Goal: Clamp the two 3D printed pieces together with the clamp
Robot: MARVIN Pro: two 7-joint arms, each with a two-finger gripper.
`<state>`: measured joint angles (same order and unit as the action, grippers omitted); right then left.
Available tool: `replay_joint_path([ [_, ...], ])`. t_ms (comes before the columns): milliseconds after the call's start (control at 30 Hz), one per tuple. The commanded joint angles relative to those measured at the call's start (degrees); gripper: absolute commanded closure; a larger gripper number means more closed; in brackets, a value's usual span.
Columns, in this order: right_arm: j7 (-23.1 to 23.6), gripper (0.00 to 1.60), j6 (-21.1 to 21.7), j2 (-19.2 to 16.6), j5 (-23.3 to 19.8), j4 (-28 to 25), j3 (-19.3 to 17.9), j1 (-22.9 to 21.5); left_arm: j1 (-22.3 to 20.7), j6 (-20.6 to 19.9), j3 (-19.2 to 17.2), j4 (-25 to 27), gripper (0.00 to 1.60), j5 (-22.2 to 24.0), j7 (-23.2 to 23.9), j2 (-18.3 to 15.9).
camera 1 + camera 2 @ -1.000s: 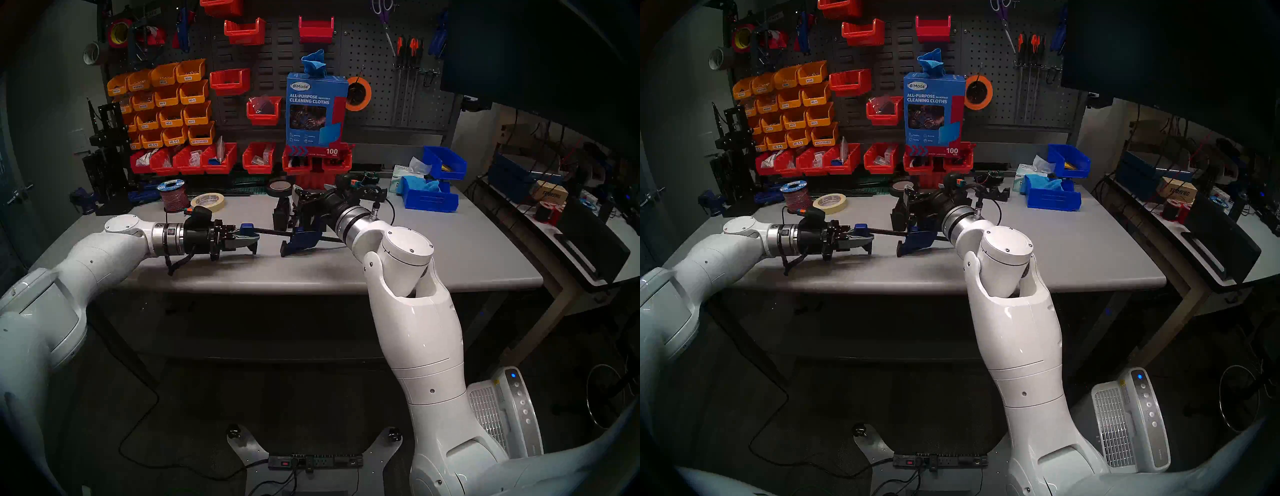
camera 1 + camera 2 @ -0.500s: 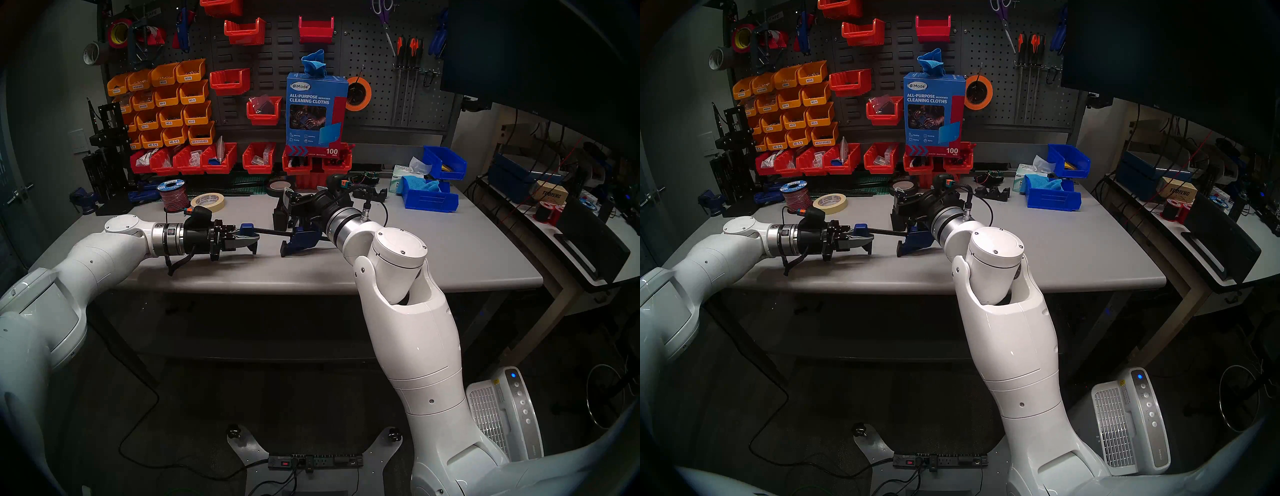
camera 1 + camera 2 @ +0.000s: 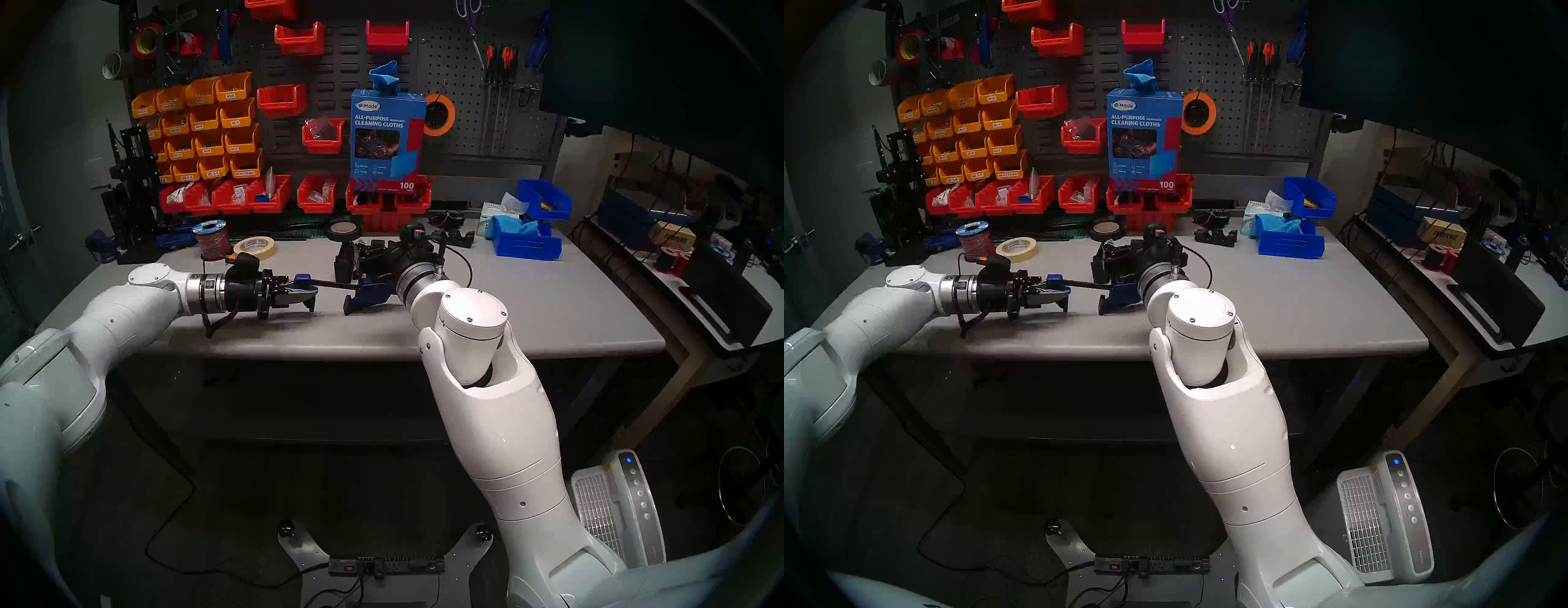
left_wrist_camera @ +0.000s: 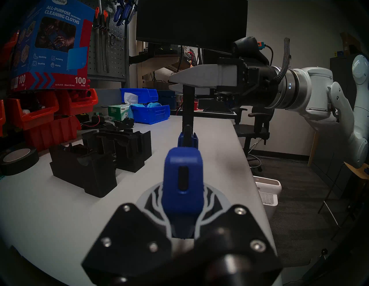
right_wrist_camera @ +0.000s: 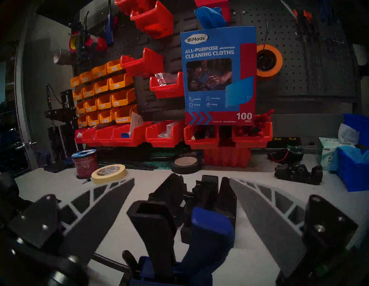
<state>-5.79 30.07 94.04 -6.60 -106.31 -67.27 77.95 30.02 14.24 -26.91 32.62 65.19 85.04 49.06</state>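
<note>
My right gripper [image 5: 181, 201] stands wide open with nothing in it, fingers level, straddling the clamp's [image 3: 367, 293] blue handle and upright black jaw. Over the last second I have swung that wrist left and turned it, so the fingers now point more straight to the back. I read that as lining up to squeeze the handle, not yet touching it.

My left gripper [image 3: 297, 293] has not moved; it is pinched tight on the clamp's blue end jaw [image 4: 182, 179], holding the bar level over the table [image 3: 551, 305].

The two pieces [image 4: 99, 157] sit side by side just behind the bar, not yet between the jaws, so the clamp still needs bringing over them.
</note>
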Motion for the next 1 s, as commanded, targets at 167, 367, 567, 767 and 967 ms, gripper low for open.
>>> replay_joint_path([
  [167, -4.74, 0.00, 0.84, -0.04, -2.90, -1.82, 3.15, -0.83, -2.48, 0.05, -0.66, 0.30, 1.60, 1.61, -0.04, 0.00],
  [367, -8.78, 0.00, 1.33, -0.11, -3.06, -1.47, 4.34, -0.99, -2.50, 0.05, -0.59, 0.30, 1.60, 1.67, -0.04, -0.01],
  [567, -12.15, 0.00, 2.44, -0.18, -3.65, -0.93, 5.51, -1.08, -2.53, 0.06, -0.49, 0.30, 1.60, 1.77, -0.04, -0.02],
  [767, -14.39, 0.00, 3.32, -0.16, -4.74, -0.53, 6.03, -1.04, -2.56, 0.06, -0.38, 0.30, 1.60, 1.88, -0.04, -0.03],
  [967, -15.57, 0.00, 3.80, -0.16, -5.86, -0.36, 6.15, -1.05, -2.60, 0.08, -0.25, 0.30, 1.60, 1.98, -0.04, -0.05],
])
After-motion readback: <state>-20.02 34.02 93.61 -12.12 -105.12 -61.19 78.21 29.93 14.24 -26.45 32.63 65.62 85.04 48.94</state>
